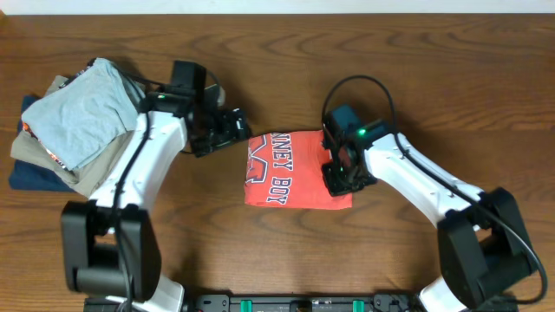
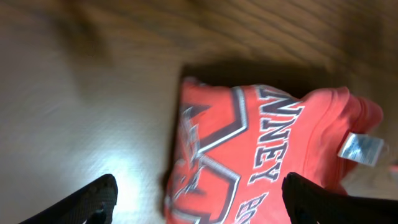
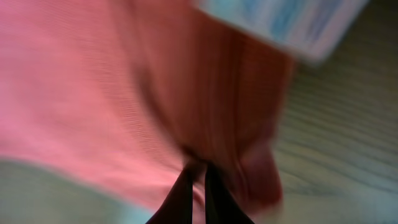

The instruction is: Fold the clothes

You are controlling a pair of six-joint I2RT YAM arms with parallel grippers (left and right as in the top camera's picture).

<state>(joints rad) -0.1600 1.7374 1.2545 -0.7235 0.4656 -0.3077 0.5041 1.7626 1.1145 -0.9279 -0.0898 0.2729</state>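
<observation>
If the right hand [image 1: 344, 171], pinched shut on the edge of the folded T-shirt [image 1: 286, 178] in the middle of the desk [image 1: 408, 61], pulls up, the fold may come undone. The left hand [image 1: 227, 132] hangs open just beside it.

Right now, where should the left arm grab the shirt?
The left edge, coming in low from the left. The shirt lies flat as a folded rectangle, so only its stacked edge gives jaws something to pinch. The left gripper is open beside that edge; the right gripper looks shut on the right edge.
</observation>
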